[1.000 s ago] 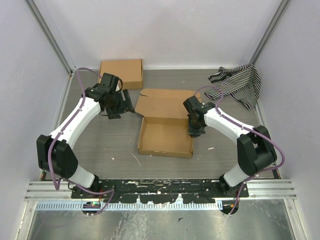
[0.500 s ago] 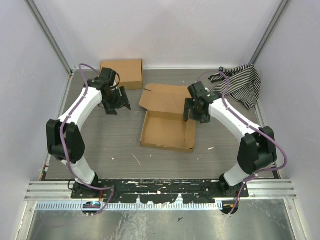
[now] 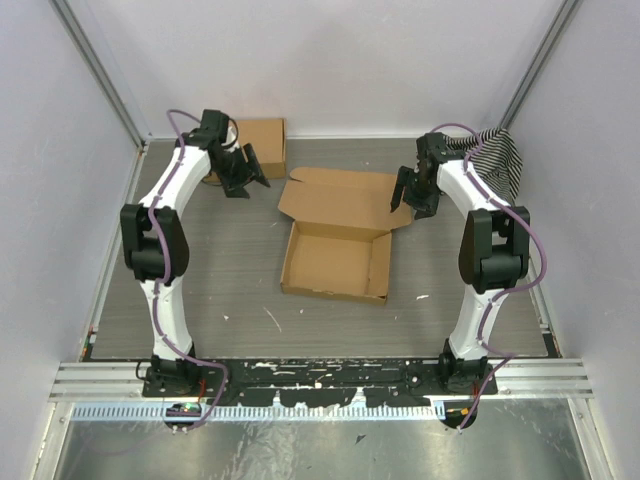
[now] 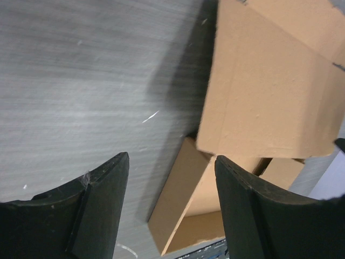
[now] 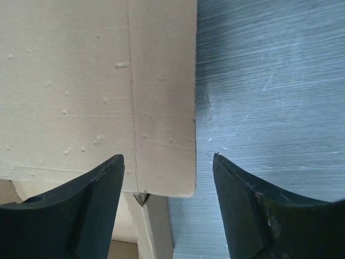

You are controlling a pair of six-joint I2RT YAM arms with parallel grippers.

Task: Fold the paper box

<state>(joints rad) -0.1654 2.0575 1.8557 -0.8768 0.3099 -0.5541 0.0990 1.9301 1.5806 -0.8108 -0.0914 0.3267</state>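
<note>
1. Roughly at the middle of the table (image 3: 200,280) sits the paper box (image 3: 335,262), a shallow brown tray with its walls standing. Only its own bare cardboard floor shows inside.
2. Its lid panel lies open toward the back and is lifted a little off the surface. A short side flap sits at each end, and a crease line runs along the right one.
3. A second cardboard box (image 3: 262,145), its top flat, rests at the far left. A striped cloth (image 3: 497,160) is bunched in the far right corner.
4. The left gripper (image 3: 245,172) hangs just beside that second box, fingers spread and holding nothing.
5. The right gripper (image 3: 410,190) hovers over the lid's right flap with its fingers parted, and the flap's edge shows between them. Whether it touches the flap, I cannot tell.
</note>
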